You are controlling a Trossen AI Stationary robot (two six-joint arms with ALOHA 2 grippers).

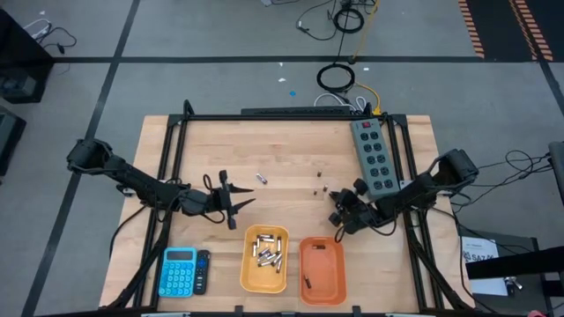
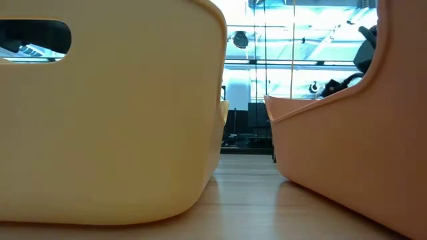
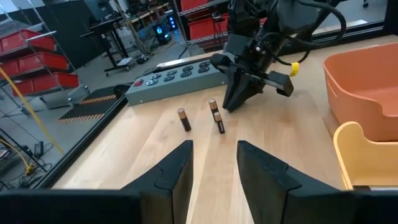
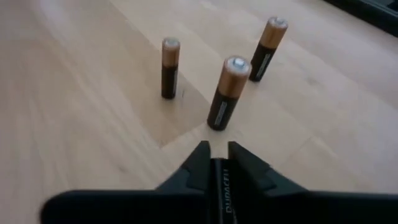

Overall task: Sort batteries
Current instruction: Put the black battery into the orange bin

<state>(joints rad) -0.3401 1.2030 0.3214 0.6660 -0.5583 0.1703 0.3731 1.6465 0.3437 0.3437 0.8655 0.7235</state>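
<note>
The right pincer [image 4: 214, 163] is squeezing a dark battery [image 4: 222, 198] near three standing batteries [image 4: 224, 93], while the left pincer [image 3: 213, 163] is hanging partly open, holding nothing

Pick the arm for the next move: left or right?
Right. The right gripper is already shut on a battery and sits close to the orange bin, ready to drop it in. The left gripper is open, empty and farther from that bin.
</note>
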